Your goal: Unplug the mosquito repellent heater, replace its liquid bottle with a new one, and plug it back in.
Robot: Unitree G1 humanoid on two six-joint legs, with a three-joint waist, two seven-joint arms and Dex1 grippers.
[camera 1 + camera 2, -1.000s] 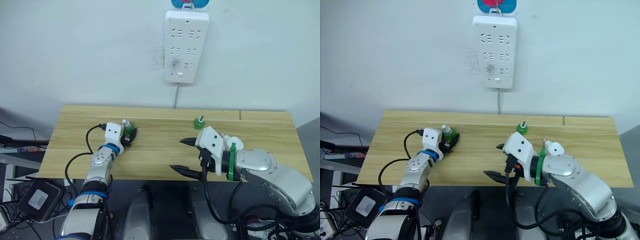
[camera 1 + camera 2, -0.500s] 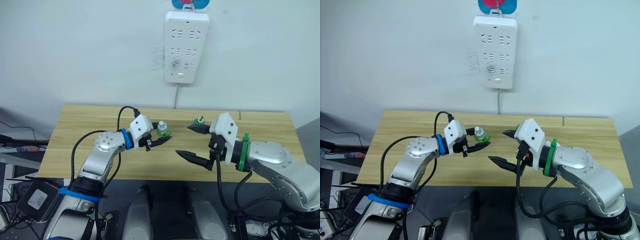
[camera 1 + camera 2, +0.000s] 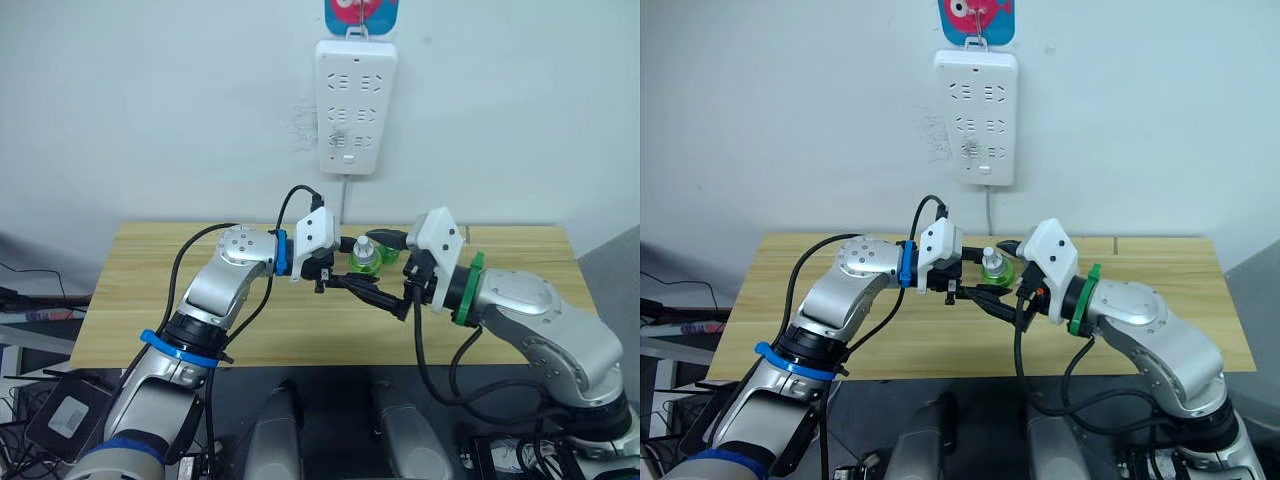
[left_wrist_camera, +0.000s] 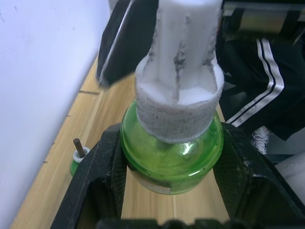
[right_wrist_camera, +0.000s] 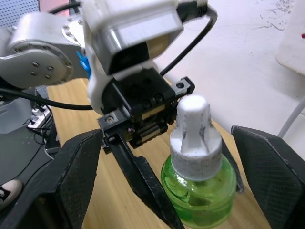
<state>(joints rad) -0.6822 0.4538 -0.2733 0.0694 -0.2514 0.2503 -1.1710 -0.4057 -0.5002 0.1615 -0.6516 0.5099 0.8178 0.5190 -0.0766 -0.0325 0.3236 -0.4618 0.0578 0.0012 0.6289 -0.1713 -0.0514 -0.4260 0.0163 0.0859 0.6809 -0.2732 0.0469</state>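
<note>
New one sits clamped in left gripper; right gripper flanks it, fingers spread.

A lab setup is seen: a bare wooden bench set against a plain white wall, a power strip hung there, cables trailing.

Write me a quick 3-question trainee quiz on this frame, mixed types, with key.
1. True or false: the left gripper is shut on the white-capped green bottle.
2. The right gripper is: A) open around the bottle, B) shut on the power strip, C) resting on the table.
3. What lies on the table by the wall in the left wrist view?

Key
1. True.
2. A.
3. The capless green bottle with a dark wick.
</note>
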